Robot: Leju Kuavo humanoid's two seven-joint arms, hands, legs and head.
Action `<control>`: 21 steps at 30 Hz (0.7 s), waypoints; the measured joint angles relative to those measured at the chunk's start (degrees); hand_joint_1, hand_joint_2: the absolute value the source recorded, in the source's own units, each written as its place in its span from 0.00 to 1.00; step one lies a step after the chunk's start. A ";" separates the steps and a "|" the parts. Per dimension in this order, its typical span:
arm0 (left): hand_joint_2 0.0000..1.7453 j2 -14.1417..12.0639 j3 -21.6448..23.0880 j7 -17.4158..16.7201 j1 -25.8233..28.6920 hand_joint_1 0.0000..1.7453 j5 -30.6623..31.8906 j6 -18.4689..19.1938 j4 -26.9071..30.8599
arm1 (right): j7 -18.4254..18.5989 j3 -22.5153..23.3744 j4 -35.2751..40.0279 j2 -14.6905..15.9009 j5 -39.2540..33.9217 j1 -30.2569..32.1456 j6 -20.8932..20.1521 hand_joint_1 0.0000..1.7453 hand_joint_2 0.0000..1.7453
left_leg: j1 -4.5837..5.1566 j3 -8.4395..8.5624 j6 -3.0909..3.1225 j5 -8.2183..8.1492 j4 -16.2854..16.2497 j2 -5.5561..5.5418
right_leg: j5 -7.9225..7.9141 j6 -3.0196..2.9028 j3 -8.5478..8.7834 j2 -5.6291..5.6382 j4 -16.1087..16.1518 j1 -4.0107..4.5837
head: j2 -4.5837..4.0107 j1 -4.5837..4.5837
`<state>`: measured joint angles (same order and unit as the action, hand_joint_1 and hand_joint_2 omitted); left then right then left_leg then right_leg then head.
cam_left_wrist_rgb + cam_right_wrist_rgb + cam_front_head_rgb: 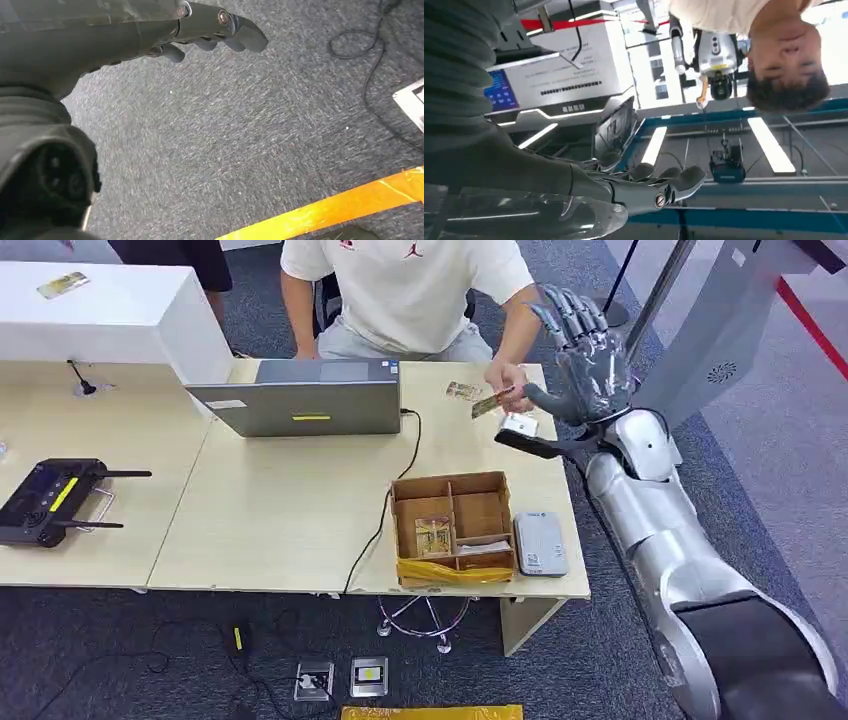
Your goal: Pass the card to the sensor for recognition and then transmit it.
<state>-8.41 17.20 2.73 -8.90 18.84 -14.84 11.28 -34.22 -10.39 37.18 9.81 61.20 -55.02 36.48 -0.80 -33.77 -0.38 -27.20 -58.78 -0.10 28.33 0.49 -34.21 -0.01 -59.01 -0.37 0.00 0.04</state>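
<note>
Right hand (585, 355) raised over the far right corner of the tabletop (280, 510), fingers spread and pointing up, thumb out toward the person; nothing in it. Card (486, 405) is pinched in the person's hand (508, 380), just beside the robot thumb, not touching as far as visible; long axis runs roughly left-right, slightly tilted, one end toward the robot hand. White sensor (518, 425) lies on the tabletop right below the card. Another card (463, 391) lies flat near the laptop (300, 400). Cardboard box (452, 530) with dividers sits at the near edge. Left hand (210, 30) hangs over carpet, fingers loosely extended, holding nothing.
</note>
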 joint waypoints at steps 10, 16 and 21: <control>0.00 -0.31 -0.13 0.02 2.67 0.00 -2.95 -1.60 -0.11 | -5.21 32.31 8.90 10.63 -7.78 13.59 0.00 0.00 1.00 | 0.00 0.01 0.20 -0.18 -0.01 -0.24 | 0.03 0.04 0.16 -0.27 0.33 0.01 | 0.00 0.00; 0.00 -0.35 -0.17 -0.94 2.87 0.00 -3.56 -1.64 -0.11 | -3.98 52.56 6.94 16.04 -3.90 23.32 0.00 0.00 1.00 | 0.00 0.01 0.24 -0.32 0.01 0.00 | 0.06 0.09 0.11 -0.08 0.35 0.01 | 0.00 0.02; 0.00 -0.35 -0.22 -1.62 2.81 0.00 -4.04 -1.51 -0.11 | 2.43 66.66 2.53 17.07 5.65 27.69 0.00 0.00 1.00 | -0.03 0.07 0.23 -0.41 0.02 0.22 | 0.07 0.09 0.07 0.13 0.35 0.05 | 0.00 0.04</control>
<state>-8.76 16.98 1.11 -6.09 14.80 -16.35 11.17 -31.79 56.27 39.71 26.88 66.85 -27.33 36.48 -0.83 -33.70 -0.15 -27.61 -58.75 0.12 28.40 0.57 -34.15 0.12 -58.66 -0.32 0.00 0.09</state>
